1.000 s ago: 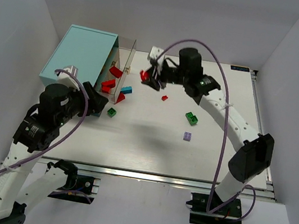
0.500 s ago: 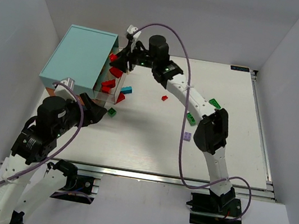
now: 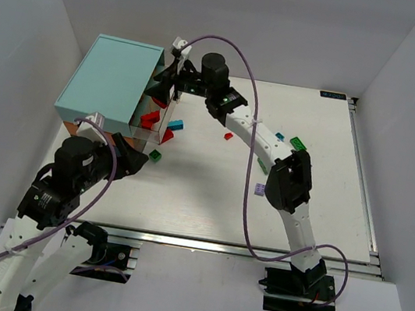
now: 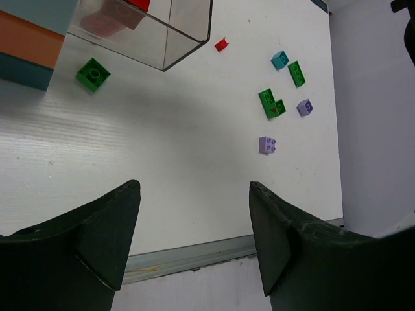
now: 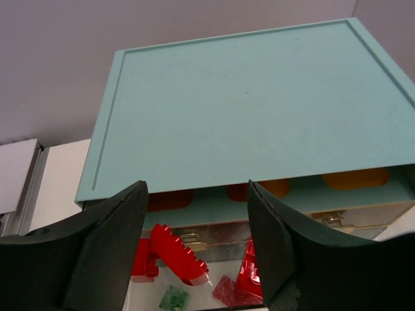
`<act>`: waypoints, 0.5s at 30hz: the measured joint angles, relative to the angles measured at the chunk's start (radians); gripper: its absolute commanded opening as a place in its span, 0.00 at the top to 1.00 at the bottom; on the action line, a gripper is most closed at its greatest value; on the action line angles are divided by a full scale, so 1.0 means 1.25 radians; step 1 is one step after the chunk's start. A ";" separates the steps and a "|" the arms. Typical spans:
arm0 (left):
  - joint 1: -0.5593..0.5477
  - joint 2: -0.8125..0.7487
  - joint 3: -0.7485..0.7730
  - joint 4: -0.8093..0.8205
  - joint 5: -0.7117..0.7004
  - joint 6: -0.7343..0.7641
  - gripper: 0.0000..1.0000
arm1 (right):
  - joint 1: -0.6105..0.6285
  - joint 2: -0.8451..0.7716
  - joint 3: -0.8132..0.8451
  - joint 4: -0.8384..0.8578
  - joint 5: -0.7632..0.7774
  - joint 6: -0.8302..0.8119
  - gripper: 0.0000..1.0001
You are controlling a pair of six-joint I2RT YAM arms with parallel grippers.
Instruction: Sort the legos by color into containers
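A second ago the right gripper (image 5: 196,194) hung over the back middle of the table with a red piece in it. Now that arm is stretched left to the boxy cabinet with the light-teal top (image 3: 108,84), and its jaws stand open above the pulled-out clear plastic drawer (image 4: 175,32). A red studded plastic brick (image 5: 176,251) lies tilted below the gap, the fingers not closed on it, among other red bricks (image 3: 150,119) in that drawer (a small green one shows at the bottom of the right wrist view, inside or under the drawer I cannot tell). With the forearm swung away, a green brick (image 3: 298,144) and a cyan-blue brick (image 3: 280,136) have come into sight at the right. The left gripper (image 4: 194,191) has barely shifted: jaws wide apart, nothing between them, near the cabinet's orange-banded side (image 4: 26,39). Other legos lie loose on the white table (image 3: 206,211): a green square brick (image 4: 93,73) just beside the drawer, a small red piece (image 4: 222,44), and two pale purple bricks (image 4: 269,144) well apart from it. A metal rail (image 3: 209,244) edges the near side. Plain white walls (image 3: 237,18) close in the back and both sides.
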 measured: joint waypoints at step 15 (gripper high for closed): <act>0.000 -0.004 -0.064 0.016 0.019 -0.003 0.22 | -0.298 -0.248 -0.332 -0.023 -0.373 -0.216 0.32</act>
